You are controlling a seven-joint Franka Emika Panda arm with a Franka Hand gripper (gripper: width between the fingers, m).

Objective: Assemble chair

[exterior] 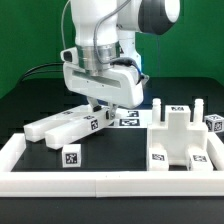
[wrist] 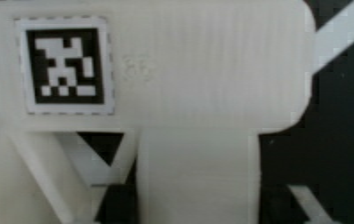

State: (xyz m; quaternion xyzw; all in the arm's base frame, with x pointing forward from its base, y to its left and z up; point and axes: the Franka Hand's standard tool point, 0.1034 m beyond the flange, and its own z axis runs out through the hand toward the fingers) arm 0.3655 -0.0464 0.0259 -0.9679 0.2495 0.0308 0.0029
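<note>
Ur gripper [exterior: 96,107] sits low over 2 long white bars [exterior: 55,128]. Also 2 tagged cubes [exterior: 70,157], 1 big slotted part [exterior: 180,140]. Jaws closed on the bars tbh.

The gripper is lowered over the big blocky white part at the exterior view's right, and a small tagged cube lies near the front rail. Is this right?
Not quite: the exterior view shows the gripper lowered over the long white bars at its left, apart from the big blocky part at the right. The small tagged cube does lie near the front rail.
</note>
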